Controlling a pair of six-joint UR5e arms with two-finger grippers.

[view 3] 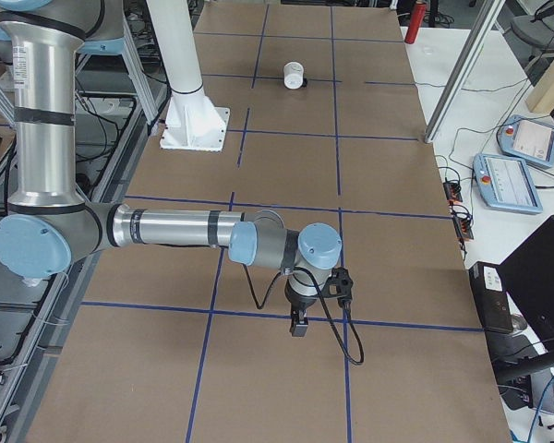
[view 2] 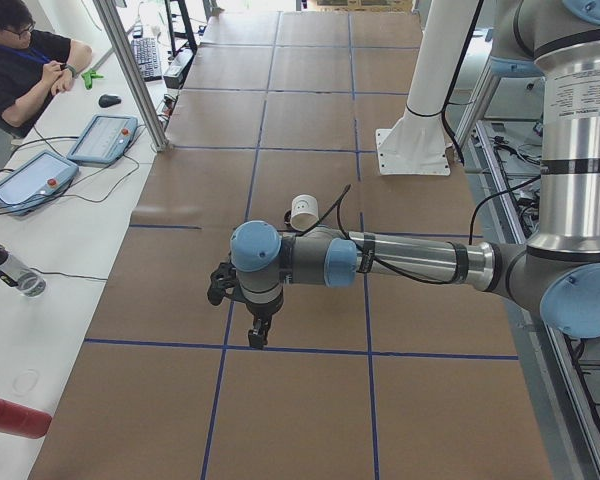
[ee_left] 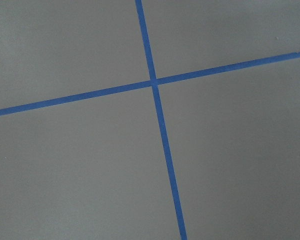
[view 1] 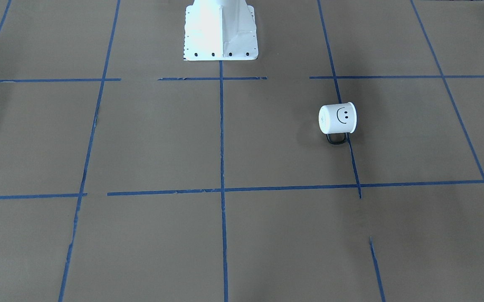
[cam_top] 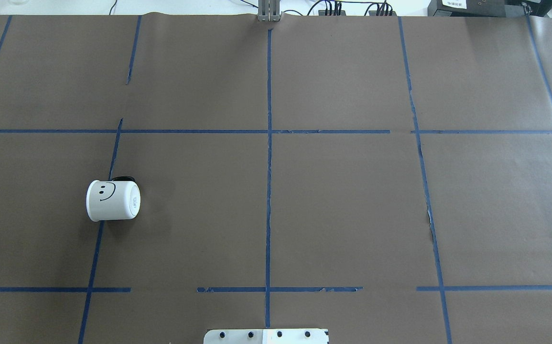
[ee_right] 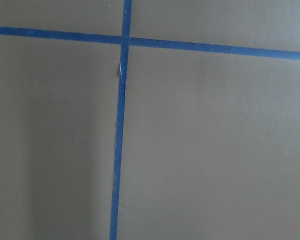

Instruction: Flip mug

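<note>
Starting on my left: my left arm reaches out over the bench, its jaws hanging point-down above a crossing of blue tape lines. They show only in the side view, so I cannot tell whether they are spread or pressed together. Nothing appears between them in my wrist view, which shows only paper and tape.

Further in, still on my left half, the mug lies on its side across a tape line, well apart from those jaws. Its smiley faces up, its mouth points to my left, its flat base towards the middle, and its black handle sits low on the operators' side. The mouth is too small in the side view for me to say whether anything is inside.

Far to my right, my right arm hangs likewise over another tape crossing, its jaws equally unreadable.

As I judge it, the flip is not begun: the mug is untouched, and approach, grasp and turning upright all remain.
</note>
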